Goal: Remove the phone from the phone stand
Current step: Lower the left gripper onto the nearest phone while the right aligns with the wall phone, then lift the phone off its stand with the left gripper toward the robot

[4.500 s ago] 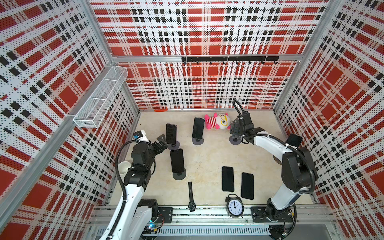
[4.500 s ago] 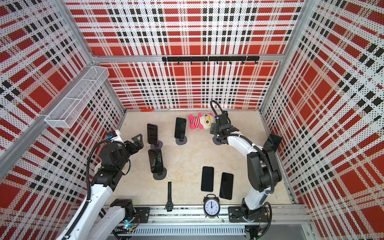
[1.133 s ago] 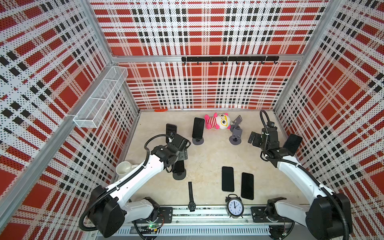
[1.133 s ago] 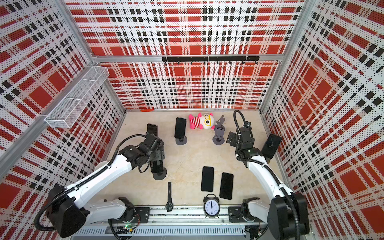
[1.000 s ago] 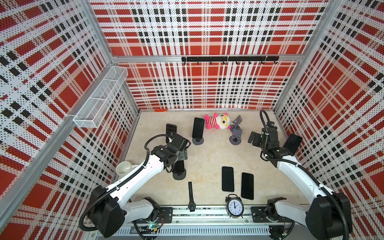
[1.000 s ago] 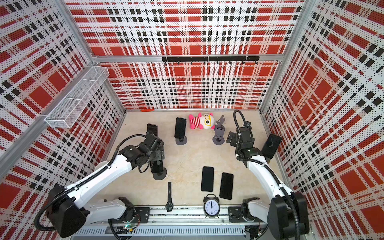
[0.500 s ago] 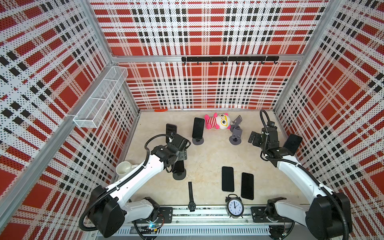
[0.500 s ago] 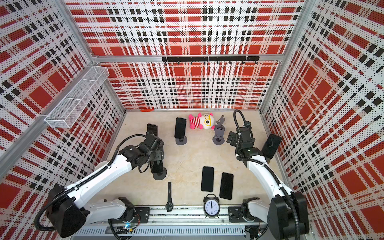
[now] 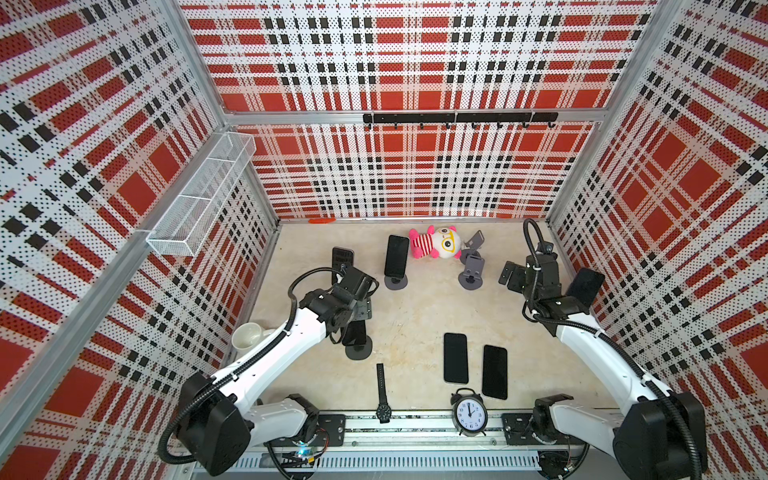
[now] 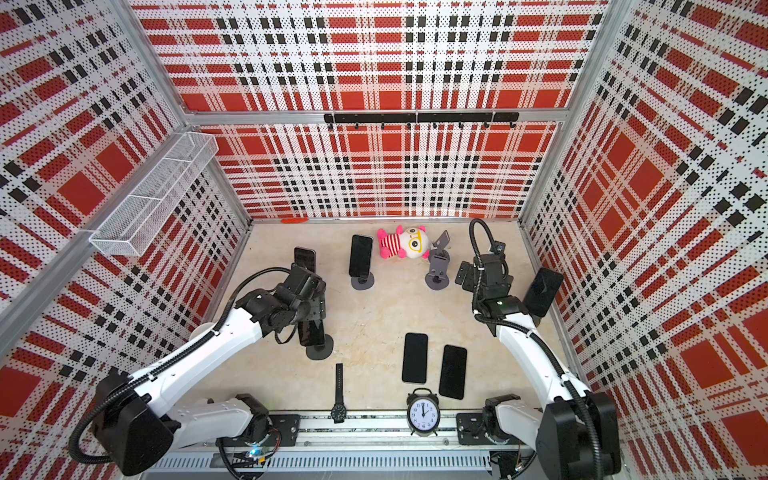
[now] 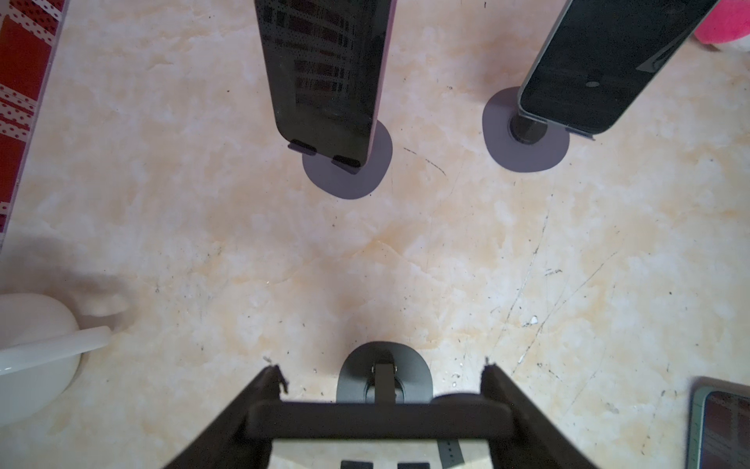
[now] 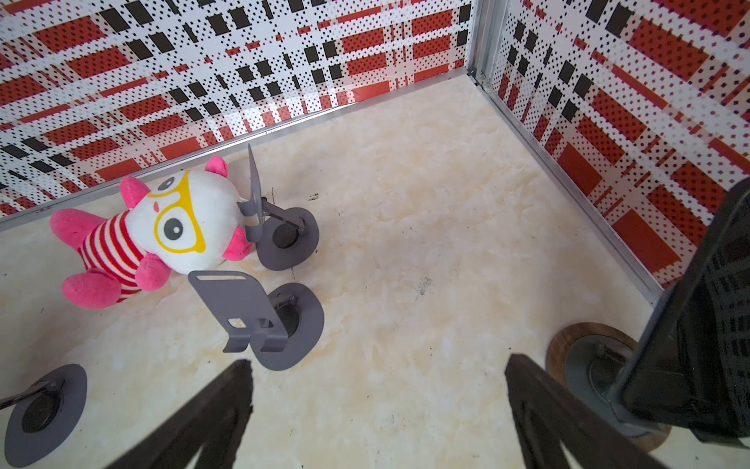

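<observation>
Red, white and black dotted plaid covers the walls (image 12: 203,61). The table (image 12: 426,203) is cream marble veined pale orange. The left claw (image 11: 381,369) and right claw (image 12: 379,363) are black, as is the phone (image 11: 379,418) in the left claw; the stand (image 11: 414,381) under it is dark grey. The toy (image 12: 162,227) beyond the right claw is pink, red-and-white striped, white-faced, with yellow glasses.

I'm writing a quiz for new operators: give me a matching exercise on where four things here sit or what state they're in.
1. pink striped plush toy
2. round black alarm clock
3. white ceramic mug
4. left end effector

a. at the table's left edge
b. closed on a black phone
c. at the table's front edge
d. at the table's back edge

Pairs: 1-d, 2-c, 3-a, 4-b
</observation>
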You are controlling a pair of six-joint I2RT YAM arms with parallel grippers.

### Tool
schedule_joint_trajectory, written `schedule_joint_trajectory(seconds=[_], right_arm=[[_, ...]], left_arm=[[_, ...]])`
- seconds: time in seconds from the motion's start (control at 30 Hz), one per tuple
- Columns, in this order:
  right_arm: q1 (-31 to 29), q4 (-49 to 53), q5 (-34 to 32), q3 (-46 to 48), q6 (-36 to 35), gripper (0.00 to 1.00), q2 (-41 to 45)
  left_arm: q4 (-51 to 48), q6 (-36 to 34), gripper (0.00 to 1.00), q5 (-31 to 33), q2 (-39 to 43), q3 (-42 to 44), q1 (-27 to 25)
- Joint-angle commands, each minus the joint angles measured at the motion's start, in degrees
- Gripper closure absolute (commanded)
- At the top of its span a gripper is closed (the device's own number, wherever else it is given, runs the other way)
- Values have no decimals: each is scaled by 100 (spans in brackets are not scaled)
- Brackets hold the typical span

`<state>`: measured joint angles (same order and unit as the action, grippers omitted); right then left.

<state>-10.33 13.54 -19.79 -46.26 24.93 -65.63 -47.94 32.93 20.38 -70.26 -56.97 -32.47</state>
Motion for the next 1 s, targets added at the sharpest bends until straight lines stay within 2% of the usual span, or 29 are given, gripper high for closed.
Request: schedule_joint_trajectory(seconds=[0.0,0.23,0.53,0.73,0.87,0.97], right_arm=[[21,34,-122,-51,-10,0,152],[21,-121,-187,77,-33,0,408],[22,-251,-265,196,-28,0,587],[21,-397,-363,323,-38,0,815],[22,-546,-475,487,-75,0,1068],[22,-624,-517,577,-102,0,1204]], left_arm=[[-56,-97,36,-23,179,-326,63],[-120,-249,41,-244,267,-553,124],[-304,-311,42,-395,293,-995,135],[-119,-369,43,-796,294,-1280,99],[311,-337,44,-1390,262,-1196,53],[464,-289,45,-1535,91,-1202,-151]])
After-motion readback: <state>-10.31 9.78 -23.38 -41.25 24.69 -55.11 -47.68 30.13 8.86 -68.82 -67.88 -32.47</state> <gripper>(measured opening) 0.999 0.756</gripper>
